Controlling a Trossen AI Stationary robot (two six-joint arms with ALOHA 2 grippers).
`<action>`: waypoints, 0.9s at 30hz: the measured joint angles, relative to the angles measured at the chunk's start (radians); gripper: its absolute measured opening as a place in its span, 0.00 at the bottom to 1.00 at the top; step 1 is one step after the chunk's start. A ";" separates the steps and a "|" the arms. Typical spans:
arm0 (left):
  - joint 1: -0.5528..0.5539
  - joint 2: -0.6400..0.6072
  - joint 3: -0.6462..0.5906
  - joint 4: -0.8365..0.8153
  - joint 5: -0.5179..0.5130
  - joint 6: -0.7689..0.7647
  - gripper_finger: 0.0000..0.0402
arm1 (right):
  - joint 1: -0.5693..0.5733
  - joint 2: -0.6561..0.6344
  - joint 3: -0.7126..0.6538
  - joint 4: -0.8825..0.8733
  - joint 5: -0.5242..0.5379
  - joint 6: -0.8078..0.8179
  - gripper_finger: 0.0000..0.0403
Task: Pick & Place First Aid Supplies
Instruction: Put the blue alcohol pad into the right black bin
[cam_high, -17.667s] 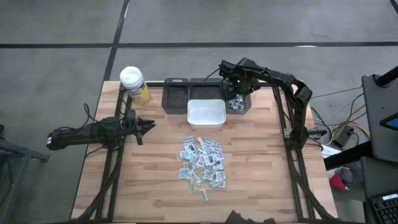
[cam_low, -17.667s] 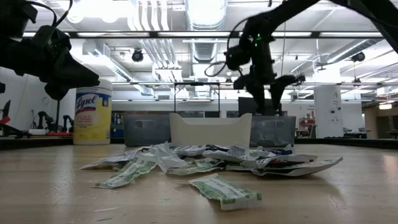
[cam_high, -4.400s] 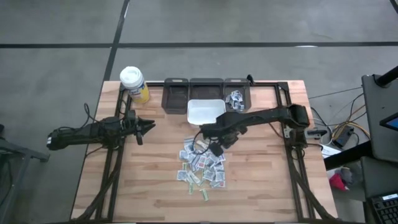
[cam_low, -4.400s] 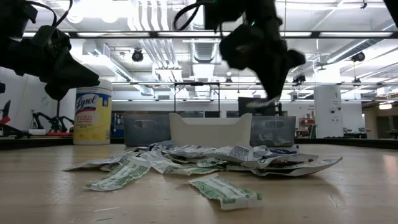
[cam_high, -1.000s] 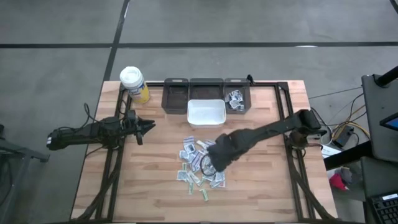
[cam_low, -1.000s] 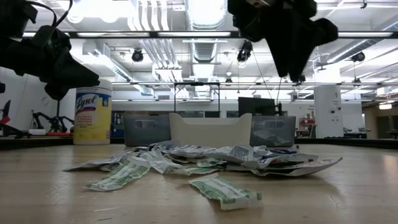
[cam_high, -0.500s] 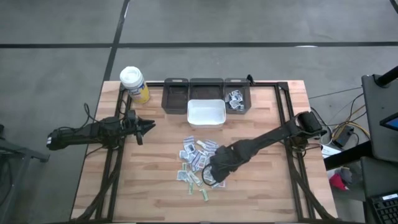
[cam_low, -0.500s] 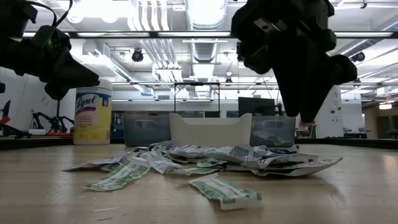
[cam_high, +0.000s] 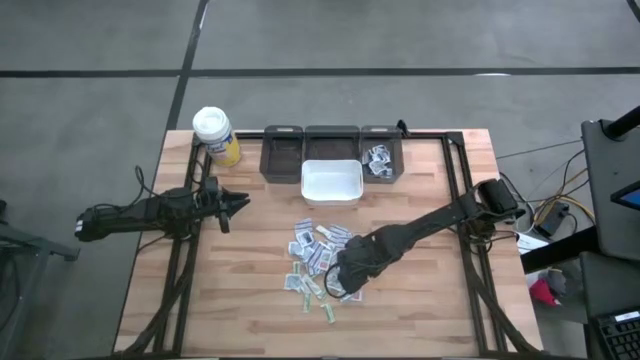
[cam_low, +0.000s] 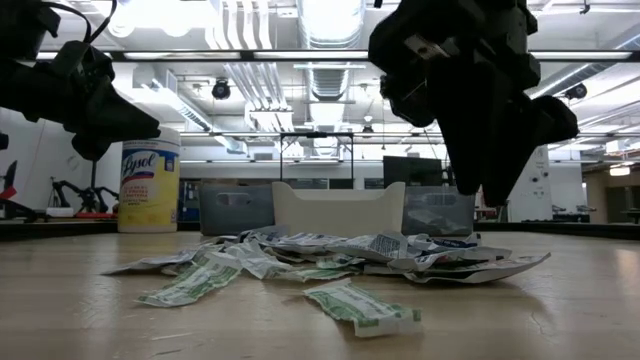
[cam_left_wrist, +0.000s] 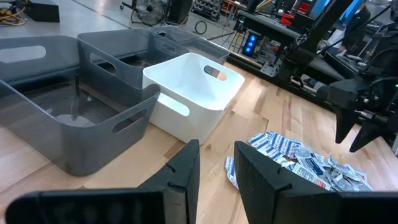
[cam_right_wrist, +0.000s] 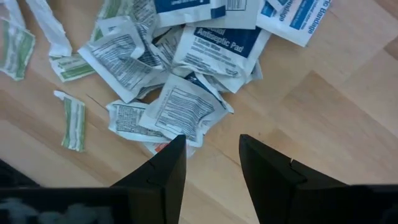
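At the table's left edge the left gripper hangs idle, its fingers a little apart with nothing between them. A yellow bottle stands at the far left corner. Three grey bins line the far edge, the rightmost holding a few packets, with a white bin in front. Mid-table lies the heap of first aid supplies (flat paper packets). The right gripper hovers over the heap's right side, fingers spread and empty
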 joint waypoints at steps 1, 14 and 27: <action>0.000 0.000 0.000 0.000 0.000 0.000 0.23 | 0.000 0.008 0.001 0.000 -0.001 0.000 0.36; 0.000 0.000 0.000 0.000 0.000 0.000 0.23 | -0.019 0.151 0.150 -0.112 -0.079 -0.082 0.36; 0.000 0.000 0.000 0.000 0.000 0.000 0.23 | -0.046 0.152 0.154 -0.156 -0.019 -0.100 0.36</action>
